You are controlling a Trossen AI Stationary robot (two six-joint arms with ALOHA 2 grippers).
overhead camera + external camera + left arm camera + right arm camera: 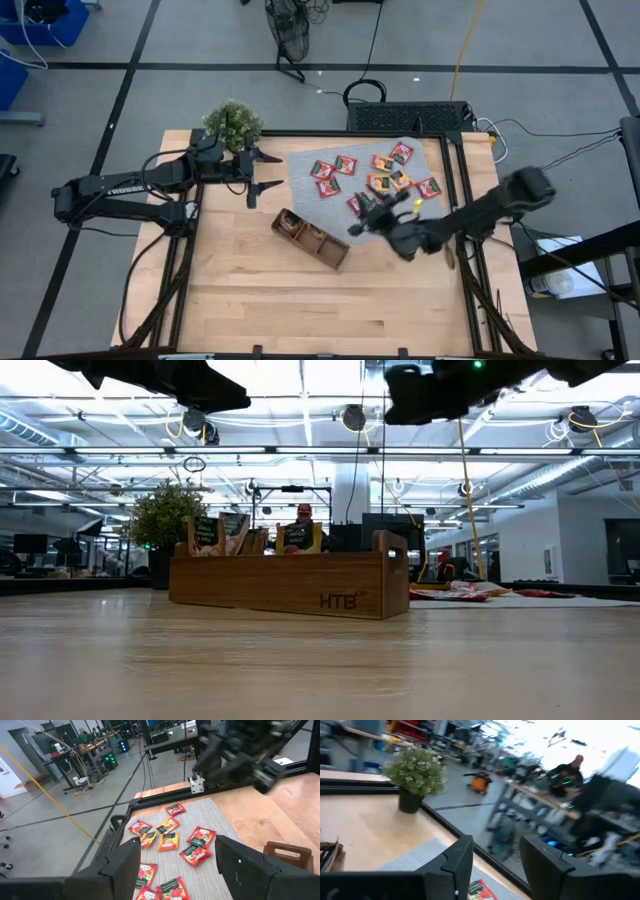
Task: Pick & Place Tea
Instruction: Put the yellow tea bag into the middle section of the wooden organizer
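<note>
Several red, orange and dark green tea sachets (375,172) lie flat on a grey mat (300,165) at the table's far side; they also show in the left wrist view (170,837). A few sachets (207,532) stand upright in the brown wooden tray (312,240) at mid-table. My right gripper (365,215) hovers open above the near sachets, between mat and tray; a red sachet (480,890) shows just past its fingers (455,862). My left gripper (272,171) waits open at the mat's left edge, held above the table.
A potted plant (232,123) stands at the far left corner, beside the left arm. The tray (300,585) lies slantwise at mid-table. Bare wood (300,300) spreads over the near half. Black frame rails (465,180) run along the table's sides. A person (302,525) sits beyond the table.
</note>
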